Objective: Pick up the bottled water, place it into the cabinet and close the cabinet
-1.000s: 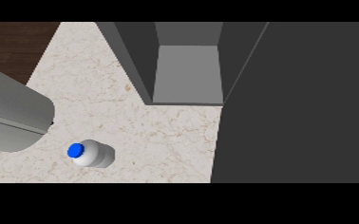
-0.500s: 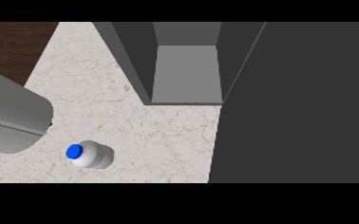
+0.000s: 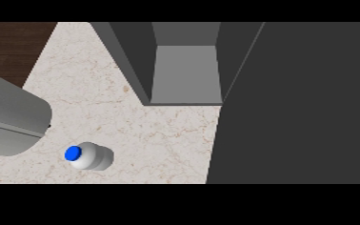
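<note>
1. Nothing moved since the earlier frames: same layout, same positions throughout.
2. Bottled water [image 3: 87, 156] standing upright on the marble counter [image 3: 126, 124], low in the head view toward the left, blue cap facing up; unchanged from half a second ago.
3. Grey forearm [image 3: 20, 119] at the left edge, just beside the bottle and above it in the view, apart from it; same place as before.
4. No hand visible on either side; only that forearm showing, so cannot tell how wide or closed the fingers are, nor whether anything is held.
5. Cabinet [image 3: 184, 71] open at the top centre, grey inner floor and dark side walls showing; well apart from the bottle.
6. Cabinet door [image 3: 288, 105], dark grey, filling the right side of the view, swung open over the counter.
7. Strip of dark wood floor [image 3: 21, 47] at the upper left beyond the counter's edge.
</note>
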`<state>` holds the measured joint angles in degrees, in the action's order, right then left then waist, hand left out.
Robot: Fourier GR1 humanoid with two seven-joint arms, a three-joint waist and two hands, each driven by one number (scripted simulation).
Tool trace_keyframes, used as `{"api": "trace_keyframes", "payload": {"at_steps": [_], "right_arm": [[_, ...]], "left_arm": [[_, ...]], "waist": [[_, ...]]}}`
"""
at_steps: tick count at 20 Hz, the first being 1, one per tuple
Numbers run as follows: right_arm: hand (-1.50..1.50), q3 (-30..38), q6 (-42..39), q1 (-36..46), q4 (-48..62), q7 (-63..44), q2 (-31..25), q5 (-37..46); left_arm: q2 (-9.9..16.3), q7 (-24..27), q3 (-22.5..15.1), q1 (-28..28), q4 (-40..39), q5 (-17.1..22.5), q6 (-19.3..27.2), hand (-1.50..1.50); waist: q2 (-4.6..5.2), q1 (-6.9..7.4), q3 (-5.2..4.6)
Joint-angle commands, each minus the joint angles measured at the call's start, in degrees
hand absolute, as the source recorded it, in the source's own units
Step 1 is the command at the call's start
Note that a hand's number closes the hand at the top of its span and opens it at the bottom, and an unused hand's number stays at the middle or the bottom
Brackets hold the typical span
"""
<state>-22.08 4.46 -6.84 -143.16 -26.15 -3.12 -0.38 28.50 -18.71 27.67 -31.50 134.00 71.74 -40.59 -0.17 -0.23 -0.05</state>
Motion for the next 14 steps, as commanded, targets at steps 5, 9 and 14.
{"api": "trace_keyframes", "payload": {"at_steps": [5,9,14], "right_arm": [[-1.5,-7.37,2.7,-3.36,-10.97,-4.86,-1.52,8.03],[-1.5,-0.96,0.98,-3.33,-10.62,-3.71,-4.63,1.68],[-1.5,-3.44,4.27,3.09,-7.06,-6.12,-2.42,5.02]], "left_arm": [[-4.03,-3.24,-3.7,5.38,-3.33,-7.32,0.41,-1.5],[-9.02,-3.13,-7.67,11.01,-7.79,-15.67,0.5,-1.5],[-9.88,-1.53,-6.55,17.62,-18.71,-23.68,-4.71,-1.5]], "waist": [[-0.06,-0.56,-0.04],[0.07,-0.64,0.03],[0.15,-0.42,-0.06]]}}
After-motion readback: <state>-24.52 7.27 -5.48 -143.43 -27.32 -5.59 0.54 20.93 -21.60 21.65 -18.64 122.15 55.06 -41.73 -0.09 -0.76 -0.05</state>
